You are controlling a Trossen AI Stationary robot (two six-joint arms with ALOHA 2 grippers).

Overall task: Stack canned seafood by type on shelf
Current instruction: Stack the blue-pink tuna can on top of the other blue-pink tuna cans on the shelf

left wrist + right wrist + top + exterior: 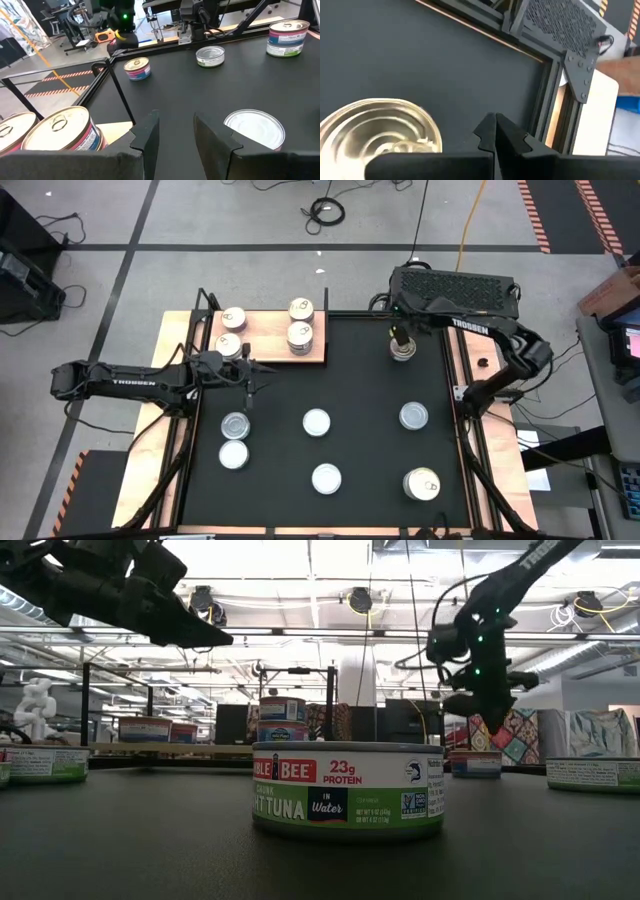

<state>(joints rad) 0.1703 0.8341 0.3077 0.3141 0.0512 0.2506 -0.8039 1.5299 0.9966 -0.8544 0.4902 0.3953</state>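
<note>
Green tuna label (pixel 347 802), low view only

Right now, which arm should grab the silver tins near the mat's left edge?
Left. The left gripper hangs open, empty, just above the two silver tins. The right gripper is shut beside a gold-lidded tin at the mat's far right corner.

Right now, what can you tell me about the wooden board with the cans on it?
The shelf is a flat, light wooden board with visible grain, lying at the far left corner of the black mat. Round tins stand upright on it, some stacked: gold-lidded tins at its left end and more towards its right end. No gripper touches it; the left gripper hovers just in front.
</note>
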